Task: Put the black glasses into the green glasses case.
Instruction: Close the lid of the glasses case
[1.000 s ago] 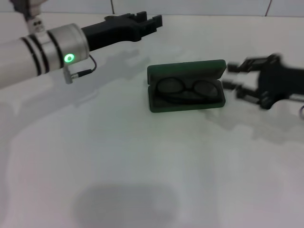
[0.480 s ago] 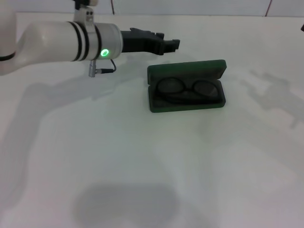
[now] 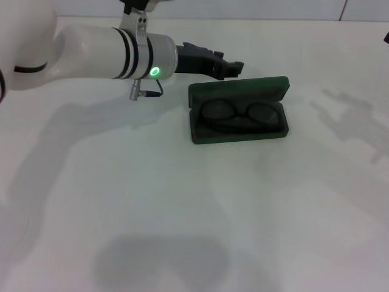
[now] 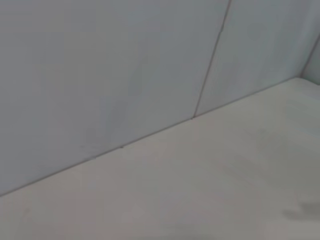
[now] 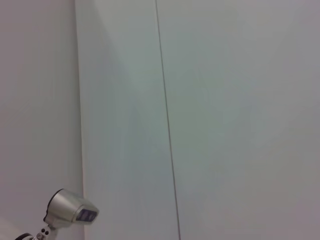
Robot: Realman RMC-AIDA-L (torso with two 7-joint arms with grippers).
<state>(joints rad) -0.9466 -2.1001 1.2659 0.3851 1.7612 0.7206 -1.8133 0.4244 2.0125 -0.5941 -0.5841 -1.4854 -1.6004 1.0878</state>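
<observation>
The green glasses case (image 3: 238,111) lies open in the middle of the white table, its lid standing up on the far side. The black glasses (image 3: 239,115) lie folded inside it, lenses facing up. My left arm reaches in from the left. Its black gripper (image 3: 233,67) hovers just behind the case's lid, close to the middle of its far edge, holding nothing. My right gripper is out of the head view. Neither wrist view shows the case or the glasses.
The white table (image 3: 182,207) stretches around the case, with a tiled wall at its far edge (image 3: 273,9). The left wrist view shows the wall and the table's back edge (image 4: 150,135). The right wrist view shows the wall and a small silver fitting (image 5: 70,207).
My left arm has swung right and nearer, bringing its gripper up to the case's lid. My right gripper has pulled away from the case's right side and left the view.
</observation>
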